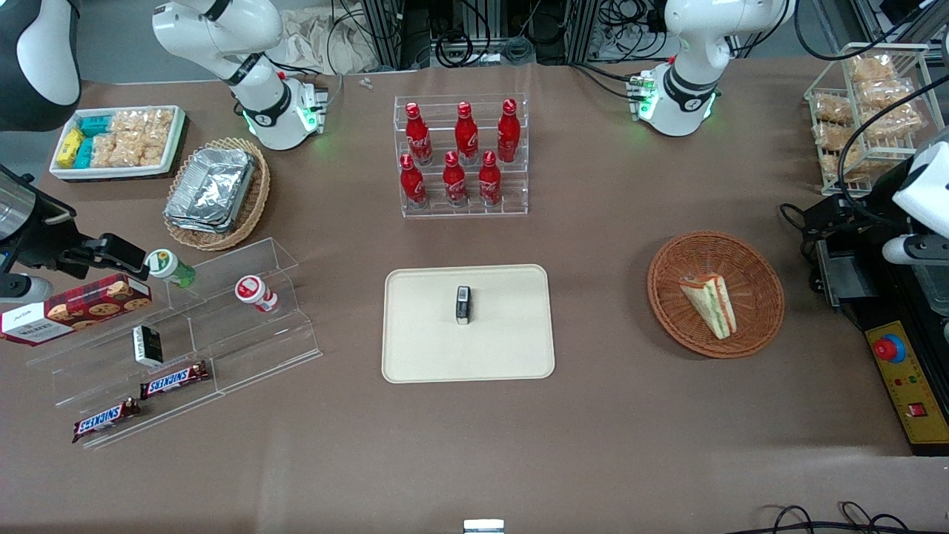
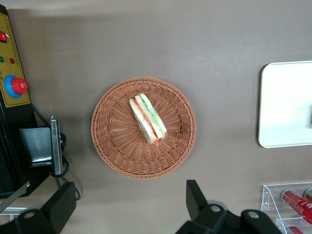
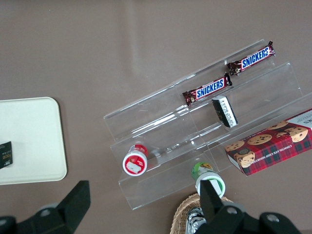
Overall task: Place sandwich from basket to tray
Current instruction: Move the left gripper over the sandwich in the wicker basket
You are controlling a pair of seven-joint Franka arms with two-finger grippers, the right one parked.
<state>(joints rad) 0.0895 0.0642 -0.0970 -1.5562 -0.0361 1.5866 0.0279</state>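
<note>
Spread-open black two-finger gripper (image 2: 131,207) high above the round reddish-brown wicker basket (image 2: 105,141), its triangular wrapped sandwich (image 2: 147,117) lying diagonally at mid-frame.

basket (image 2: 144,127): rough woven wicker | tray (image 1: 468,323): smooth matt plastic | gripper (image 2: 127,204) above basket: matt black fingers | table (image 1: 593,430): smooth hard brown top
</note>
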